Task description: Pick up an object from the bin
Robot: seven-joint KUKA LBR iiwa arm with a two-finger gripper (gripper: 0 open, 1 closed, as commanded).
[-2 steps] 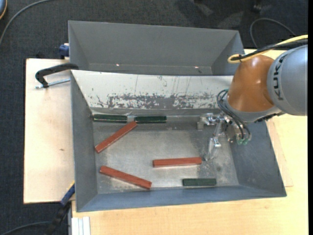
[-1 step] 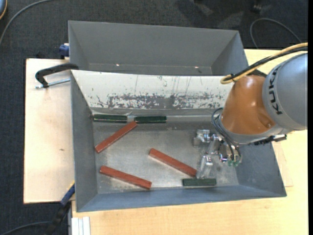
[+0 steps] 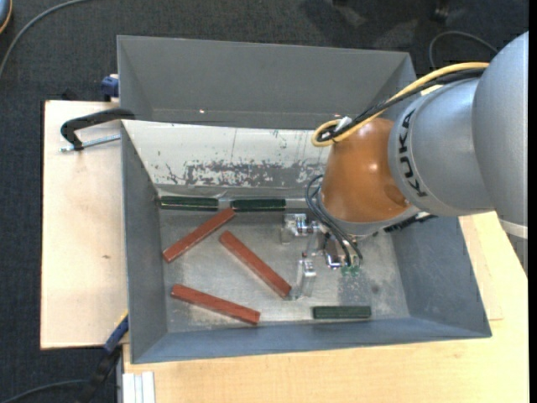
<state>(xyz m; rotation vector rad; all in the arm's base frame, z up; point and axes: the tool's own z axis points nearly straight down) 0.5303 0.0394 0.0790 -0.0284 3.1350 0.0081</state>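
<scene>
Camera view: dial centred on the floor of the bin, 12 o'clock = far wall.
Bin: grey metal, sloped walls, scuffed floor. 6 loose bars, none stacked.
Arm: enters from 3 o'clock, with the orange cover hanging over the 2 o'clock part of the floor.
Centre red bar: nearest thing to the gripper. Lies flat just on the 9 o'clock side of centre, long axis from 10 to 4 o'clock.
Handling (judgement): looks like a stiff, light block, not fragile. Smooth faces could slip. Likely to swing if taken by one end.
Grasp point (judgement): across the narrow width, near mid-length, with the grip square to the long axis. Both long sides are clear of neighbours.
Looks: red-brown, long, slim, rectangular section, straight edges, matt.
Left red bar: 10 o'clock, same kind, apart from the centre one.
Front red bar: 7 o'clock, near the front wall.
Green bars: 2 dark ones end to end along the far wall at 11 o'clock and 12 o'clock, 1 at 5 o'clock.
Gripper: low over the floor, just beside the 4 o'clock end of the centre red bar. Contact with the bar: cannot tell.
Claw state: cannot tell whether released or clenched. Nothing visibly held.
Task status (judgement): pick not yet made.
</scene>
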